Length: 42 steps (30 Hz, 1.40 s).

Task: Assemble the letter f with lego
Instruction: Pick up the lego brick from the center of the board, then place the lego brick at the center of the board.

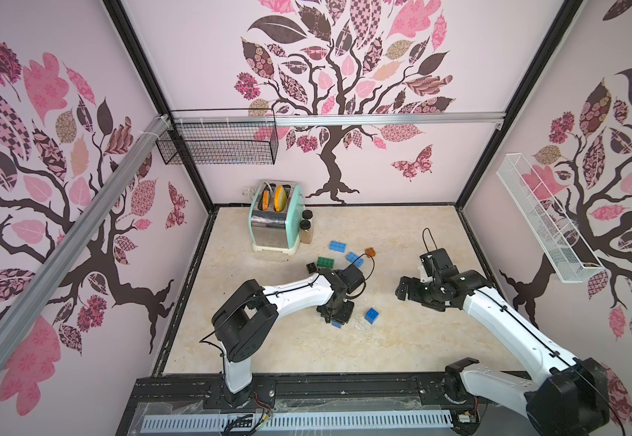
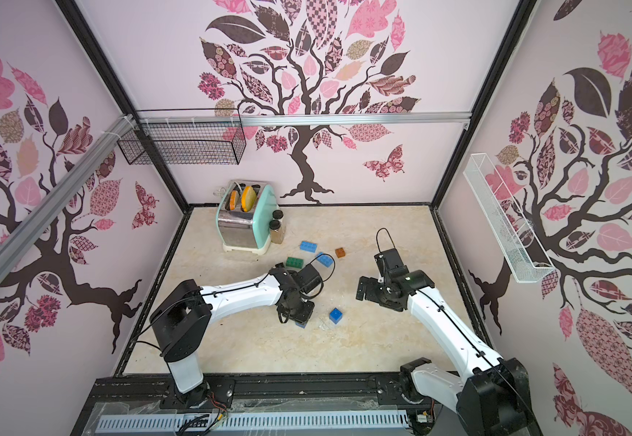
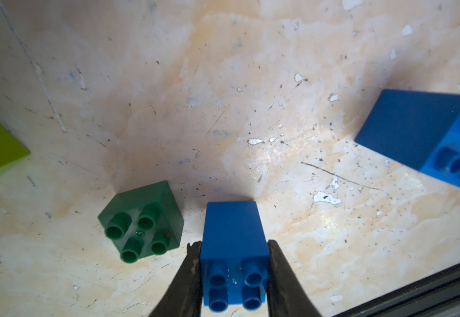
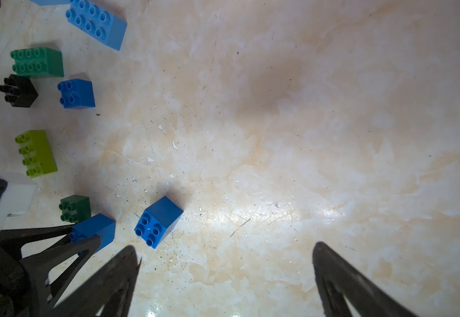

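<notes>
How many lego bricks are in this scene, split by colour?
Blue bricks: 3, one in the left pincer
Light blue bricks: 2
Dark green bricks: 2
Lime brick: 1
Black brick: 1
Orange-brown brick: 1
Total: 10

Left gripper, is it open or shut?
The left gripper is shut on the blue square brick; both fingers press its sides in the left wrist view.

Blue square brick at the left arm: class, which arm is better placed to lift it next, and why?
Left. The left hand is shut on the blue square brick; the right hand hangs open, apart, holding nothing.
</notes>
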Tool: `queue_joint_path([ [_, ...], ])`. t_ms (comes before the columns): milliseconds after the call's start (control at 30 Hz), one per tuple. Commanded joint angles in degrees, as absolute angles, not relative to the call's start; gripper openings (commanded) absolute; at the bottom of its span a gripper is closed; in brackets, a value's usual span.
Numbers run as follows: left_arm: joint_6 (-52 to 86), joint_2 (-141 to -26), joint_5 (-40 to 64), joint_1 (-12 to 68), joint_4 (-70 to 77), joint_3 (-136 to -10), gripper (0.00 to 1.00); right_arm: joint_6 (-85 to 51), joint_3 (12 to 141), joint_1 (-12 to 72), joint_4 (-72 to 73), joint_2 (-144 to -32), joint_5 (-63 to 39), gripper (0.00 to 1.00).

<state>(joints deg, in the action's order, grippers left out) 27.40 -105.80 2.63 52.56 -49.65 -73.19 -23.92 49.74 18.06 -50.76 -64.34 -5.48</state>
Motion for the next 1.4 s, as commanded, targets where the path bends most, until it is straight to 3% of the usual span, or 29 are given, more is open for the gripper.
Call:
queue_joint_path([
  [0,29.33,-108.05,0.11,52.82,-53.04,-78.46,0.28,-23.27,51.06,17.75,-50.52,-64.86,-6.04,1.00],
  [400,37.44,-118.79,-2.52,50.06,-64.10,-95.41,0.28,-25.12,55.00,17.75,-49.79,-70.17,-6.37,1.00],
  [1167,43.85,-123.57,0.41,44.36,-63.99,-97.83,0.26,-25.36,58.90,17.75,-50.79,-75.03,-7.82,1.00],
  [1367,44.35,-123.60,0.63,43.86,-63.88,-98.03,0.31,-24.94,60.35,17.75,-51.39,-75.84,-7.87,1.00],
])
